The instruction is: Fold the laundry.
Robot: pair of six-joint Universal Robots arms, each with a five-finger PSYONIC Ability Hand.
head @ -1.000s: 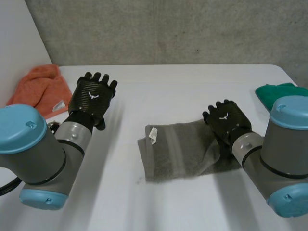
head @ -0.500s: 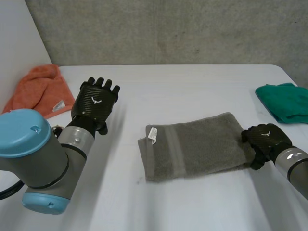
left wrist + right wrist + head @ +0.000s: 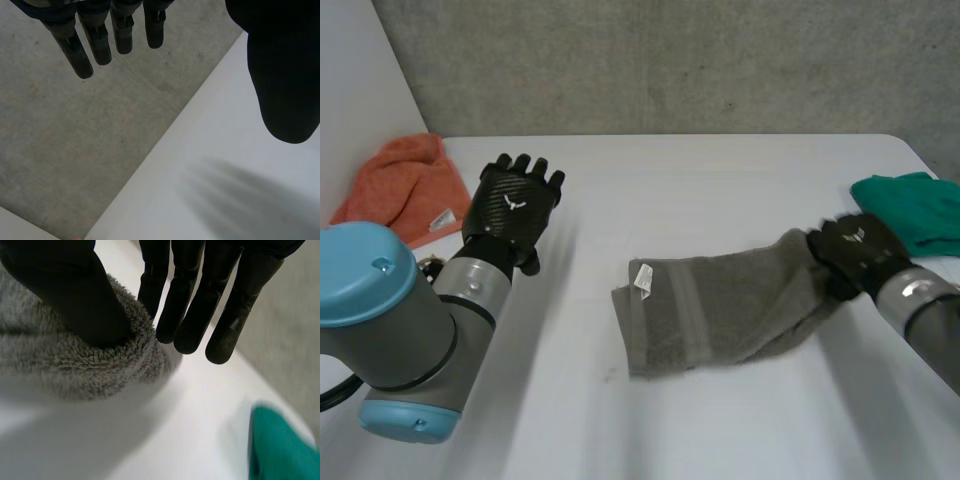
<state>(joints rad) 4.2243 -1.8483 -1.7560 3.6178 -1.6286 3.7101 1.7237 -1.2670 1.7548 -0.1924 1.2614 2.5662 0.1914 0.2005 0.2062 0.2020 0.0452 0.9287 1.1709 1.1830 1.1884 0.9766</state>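
Pinching the right end of the grey towel (image 3: 720,310) between thumb and straight fingers, the right hand (image 3: 855,255) has that end bunched; rest lies flat mid-table (image 3: 720,180); left hand (image 3: 515,205) hangs open, holding nothing, near an orange cloth (image 3: 405,190); green cloth (image 3: 910,205) sits beside the right hand.

Grey towel (image 3: 720,310) of thick terry, folded to a strip, lying across mid-table (image 3: 720,170); white tag (image 3: 642,279) at one end, other end bunched and raised. Orange cloth (image 3: 405,190) crumpled far left, green cloth (image 3: 905,205) far right.
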